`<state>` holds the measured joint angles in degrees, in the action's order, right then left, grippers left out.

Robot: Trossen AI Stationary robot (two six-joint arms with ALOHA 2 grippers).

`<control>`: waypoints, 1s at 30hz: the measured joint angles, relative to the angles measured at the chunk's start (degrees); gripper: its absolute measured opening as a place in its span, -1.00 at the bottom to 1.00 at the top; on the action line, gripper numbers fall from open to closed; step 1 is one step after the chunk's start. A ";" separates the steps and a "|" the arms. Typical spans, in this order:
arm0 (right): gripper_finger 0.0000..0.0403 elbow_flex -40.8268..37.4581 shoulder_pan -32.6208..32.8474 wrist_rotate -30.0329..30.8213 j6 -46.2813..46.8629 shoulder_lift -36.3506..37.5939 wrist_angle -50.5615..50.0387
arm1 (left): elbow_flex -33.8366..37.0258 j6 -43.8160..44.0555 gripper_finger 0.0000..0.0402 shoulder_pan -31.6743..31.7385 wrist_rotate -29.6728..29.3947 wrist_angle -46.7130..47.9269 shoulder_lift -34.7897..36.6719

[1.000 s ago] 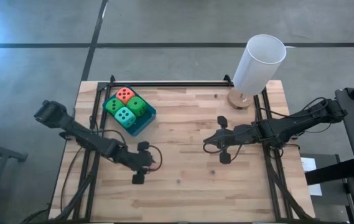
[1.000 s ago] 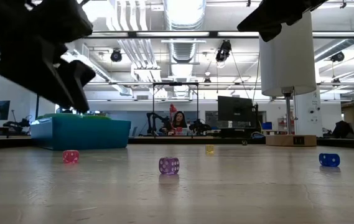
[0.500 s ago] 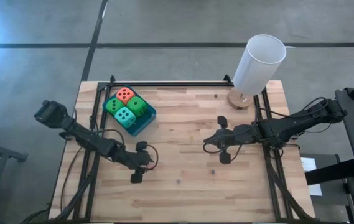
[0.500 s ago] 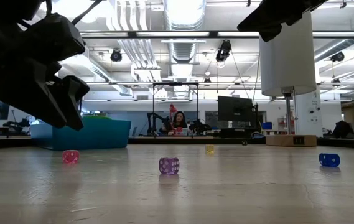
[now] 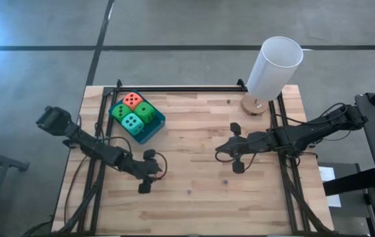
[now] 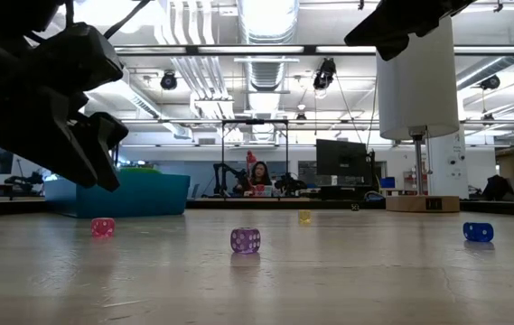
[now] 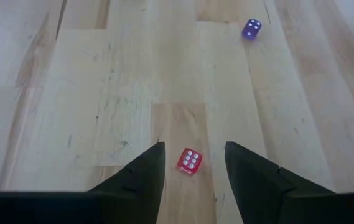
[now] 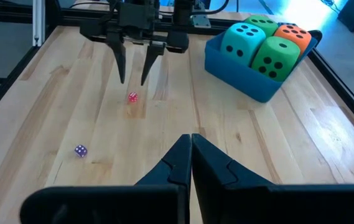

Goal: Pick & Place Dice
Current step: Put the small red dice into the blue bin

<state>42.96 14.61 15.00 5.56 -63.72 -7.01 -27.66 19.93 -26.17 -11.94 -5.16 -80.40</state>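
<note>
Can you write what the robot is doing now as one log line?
left gripper: open above small red die | right gripper: shut, waiting | big dice: in blue tray

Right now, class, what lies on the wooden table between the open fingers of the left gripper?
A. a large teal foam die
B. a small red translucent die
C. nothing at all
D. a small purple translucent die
B: in the left wrist view the small red translucent die lies on the bare wood between the left gripper fingers, untouched, while the purple die sits farther off.
</note>
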 joint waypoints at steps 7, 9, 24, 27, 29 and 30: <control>-0.96 0.00 0.00 0.02 0.00 0.00 0.03 | -0.02 -0.04 -0.13 0.00 -0.03 -3.29 -3.24; -0.96 0.00 0.00 0.02 0.00 0.00 0.00 | -0.07 -0.46 -0.13 0.00 -0.01 -4.00 -5.31; -0.96 0.00 0.00 0.02 0.00 0.00 0.02 | -0.39 -0.45 -0.17 0.00 -0.01 -4.05 -7.04; -0.96 -0.02 0.00 0.02 0.00 0.00 0.02 | -0.39 -0.44 -0.16 0.00 -0.01 -4.05 -7.04; -0.96 -0.01 0.00 0.02 0.00 -0.01 0.00 | -0.27 -0.44 -0.16 0.00 -0.02 -4.12 -7.10; -0.96 -0.01 0.00 0.02 0.00 0.00 0.02 | -0.18 -0.44 -0.15 0.00 -0.03 -4.32 -7.42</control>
<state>42.95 14.61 15.03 5.56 -63.72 -6.98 -27.84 19.49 -26.17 -11.97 -9.48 -87.82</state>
